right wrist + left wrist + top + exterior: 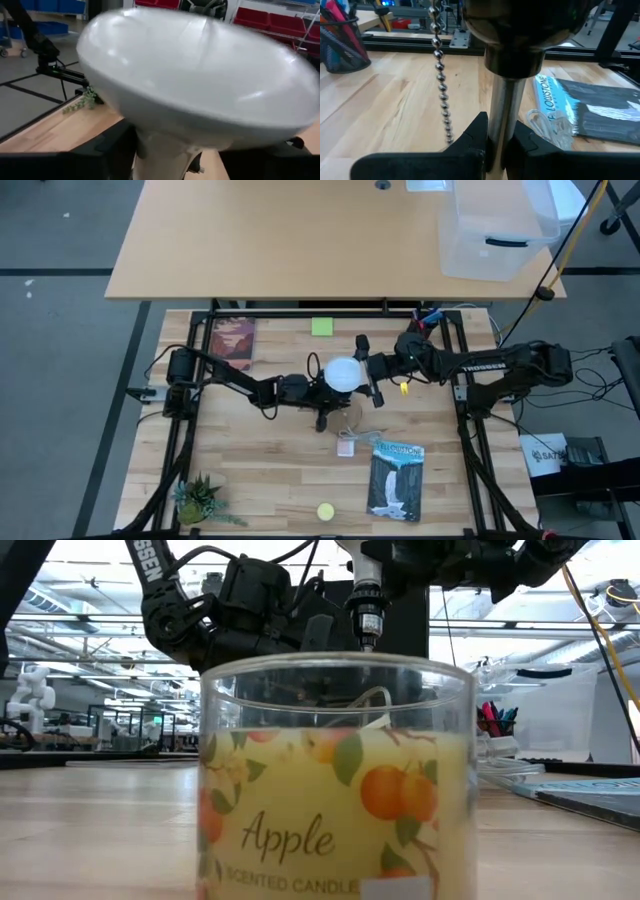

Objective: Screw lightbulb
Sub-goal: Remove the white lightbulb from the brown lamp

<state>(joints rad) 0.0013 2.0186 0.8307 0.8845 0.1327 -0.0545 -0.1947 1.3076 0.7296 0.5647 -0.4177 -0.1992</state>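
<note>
Wooden table [280, 480] | left jaws [492, 145] clamp lamp stem [502, 115] | right jaws [165, 145] open around lightbulb [200, 75]

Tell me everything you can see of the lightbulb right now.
The white frosted lightbulb has a smooth round globe tapering to a narrower neck; its screw end is hidden. It sits mid-table between the two arms. In the right wrist view the globe fills the picture, its neck between the right claw's dark fingers. Below, the left claw is shut on a grey metal stem, a beaded pull chain hanging beside it.
</note>
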